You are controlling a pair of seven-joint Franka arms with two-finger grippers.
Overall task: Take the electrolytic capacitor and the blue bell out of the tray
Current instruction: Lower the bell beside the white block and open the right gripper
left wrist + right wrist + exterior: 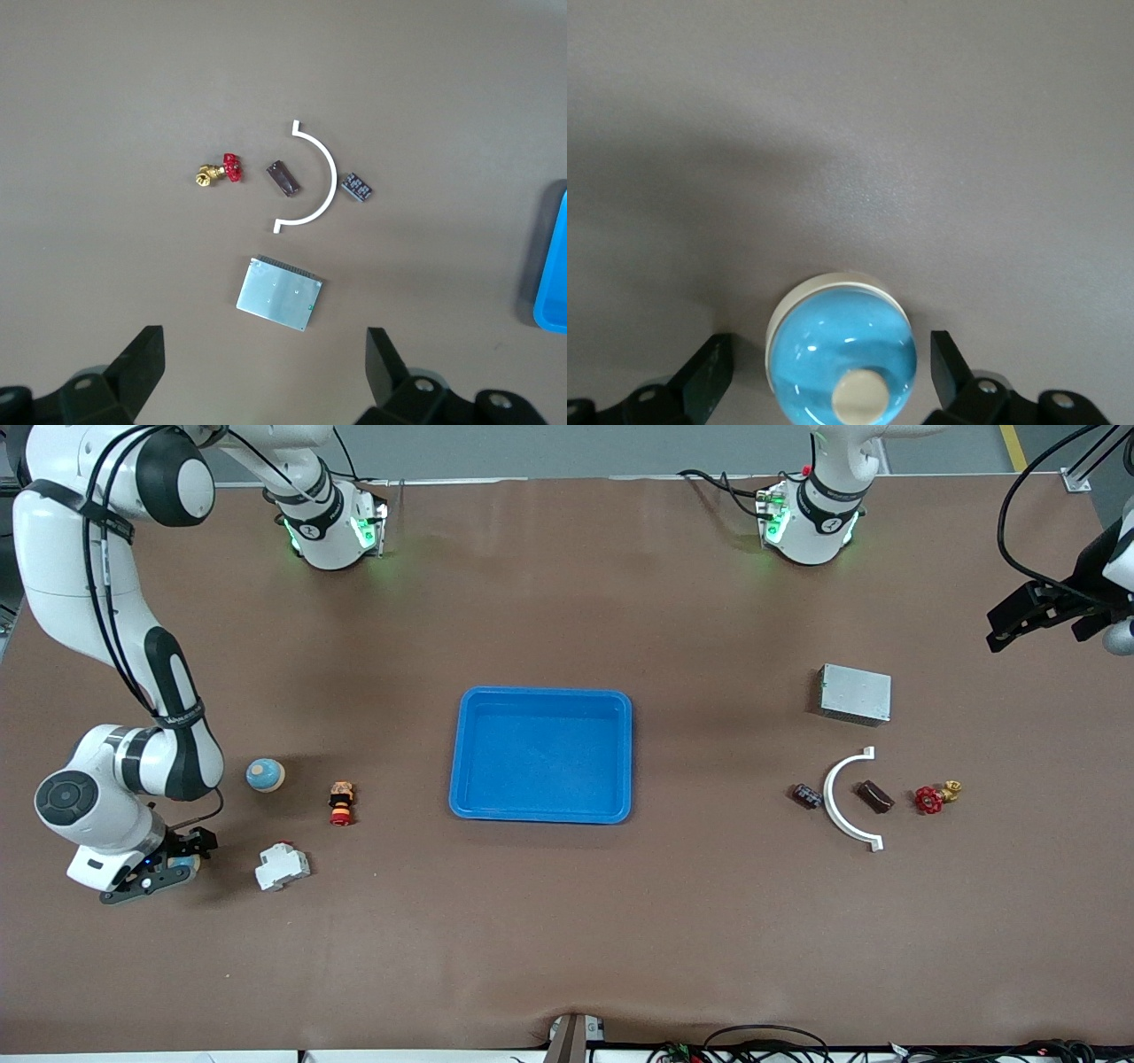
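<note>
From the front, my left hand (1019,624) hangs over the bench (567,921), well apart from the blue tray (542,753) toward the left arm's end; the capacitor (806,795) lies nearer that tray. My left wrist view shows that hand open. My right wrist view shows my right hand (828,341) open, one finger on each side of the bell (842,345), which sits on the bench well apart from the tray

Blue plastic tray (542,815): nothing stands in it, bare brown worktop (567,939) all round.
Small dark capacitor (806,795): just beside white curved bracket (837,797).
Right claw (182,859): white breaker block (282,866) near.
</note>
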